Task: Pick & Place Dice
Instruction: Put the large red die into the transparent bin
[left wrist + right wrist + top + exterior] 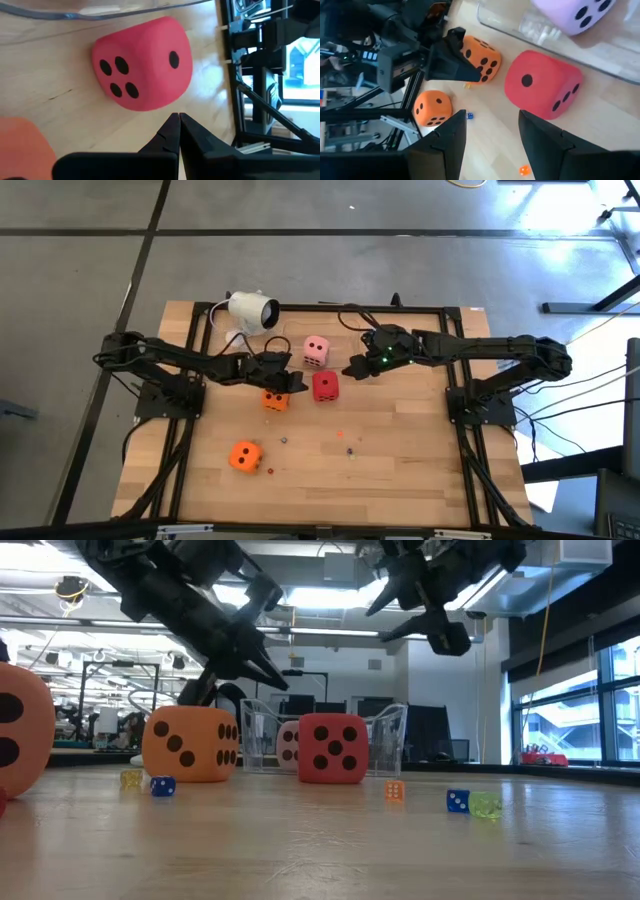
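Red die (324,386) is lying just outside the clear container (385,735) w/ pink die (315,350) inside. Right gripper (490,132), fingers spread, is being hovered above it; should be centred before closing. Left gripper (178,131) is pinched shut, empty, beside.

Clear container (beyond red die (325,386))

Bright overhead ceiling lights (330,595) flood the workspace, with daylight through windows (575,705) at three o'clock in the low view. Glare whitens the floor (560,215) at one o'clock in the high view. Shadows under the arms are soft on the wooden table (400,460). Low-view foreground is blurred; the arms read as dark silhouettes. The left wrist view shows a washed-out patch on the wood.
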You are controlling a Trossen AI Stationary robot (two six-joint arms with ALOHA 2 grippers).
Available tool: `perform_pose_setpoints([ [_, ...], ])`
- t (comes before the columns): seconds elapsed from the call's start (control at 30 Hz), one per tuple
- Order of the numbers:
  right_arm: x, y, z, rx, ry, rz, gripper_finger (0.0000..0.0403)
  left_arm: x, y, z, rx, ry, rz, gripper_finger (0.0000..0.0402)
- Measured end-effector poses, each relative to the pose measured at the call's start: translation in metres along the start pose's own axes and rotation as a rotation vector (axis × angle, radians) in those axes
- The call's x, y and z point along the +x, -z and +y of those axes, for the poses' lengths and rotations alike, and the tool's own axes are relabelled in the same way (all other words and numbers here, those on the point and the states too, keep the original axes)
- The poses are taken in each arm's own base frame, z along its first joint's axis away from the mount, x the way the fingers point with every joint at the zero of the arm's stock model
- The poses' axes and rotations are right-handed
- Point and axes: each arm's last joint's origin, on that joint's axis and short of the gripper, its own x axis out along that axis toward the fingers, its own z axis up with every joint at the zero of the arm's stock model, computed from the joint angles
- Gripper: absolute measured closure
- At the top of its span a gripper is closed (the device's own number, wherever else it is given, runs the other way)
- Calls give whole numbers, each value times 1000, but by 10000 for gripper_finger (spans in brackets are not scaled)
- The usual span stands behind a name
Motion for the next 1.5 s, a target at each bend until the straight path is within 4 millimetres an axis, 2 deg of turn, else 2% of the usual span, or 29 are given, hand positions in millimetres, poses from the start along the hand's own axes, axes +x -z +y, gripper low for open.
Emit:
perform_pose_setpoints([
  [0.27, 5, -2, -2, -20, -3, 17, 222, 9, -8, 9, -46, -22, -12, 400],
  [0.47, 5, -2, -2, -73, -8, 17, 222, 3, -18, -11, -47, 79, -19, 400],
  [0.6, 5, -2, -2, -107, -14, 26, 222, -1, -22, -39, 2, 162, -30, 400],
  [0.83, 5, -2, -1, -153, -29, 29, 222, -3, -16, -61, 113, 121, -66, 400],
  [1.0, 5, -3, 0, -181, -32, 19, 222, 6, -10, -60, 147, 115, -58, 400],
  [1.23, 4, -3, 0, -189, -34, 16, 222, 29, -2, -60, 188, 222, -31, 400],
  [1.5, 4, -1, -2, -245, -31, 48, 222, 51, 2, -46, 255, 194, 6, 400],
])
